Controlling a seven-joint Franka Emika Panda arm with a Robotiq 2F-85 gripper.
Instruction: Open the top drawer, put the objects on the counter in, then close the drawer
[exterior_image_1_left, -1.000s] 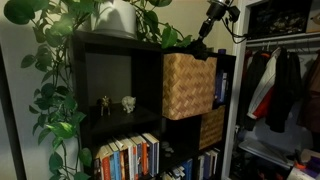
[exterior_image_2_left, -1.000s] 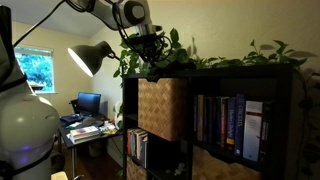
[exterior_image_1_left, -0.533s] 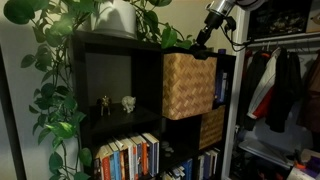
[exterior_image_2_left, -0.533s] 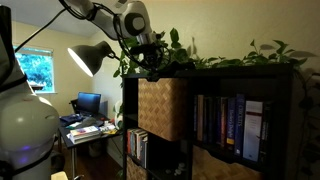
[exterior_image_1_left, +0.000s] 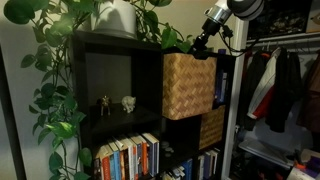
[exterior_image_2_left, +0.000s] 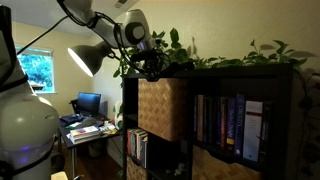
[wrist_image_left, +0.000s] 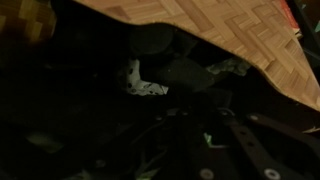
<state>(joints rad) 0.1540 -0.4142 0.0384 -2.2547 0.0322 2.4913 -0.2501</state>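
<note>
Pincer (exterior_image_1_left: 201, 46) low over right end of counter (exterior_image_1_left: 112, 38), just above top drawer (exterior_image_1_left: 188, 86), among plant leaves (exterior_image_2_left: 180, 50). Fingers apart or together: cannot tell, too dark and small. Top drawer sits in upper cubby directly under counter. Wrist view mostly dark; drawer's weave crosses upper right.

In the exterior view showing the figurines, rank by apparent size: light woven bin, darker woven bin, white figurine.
Largest to smallest: light woven bin, darker woven bin (partly hidden), white figurine.
</note>
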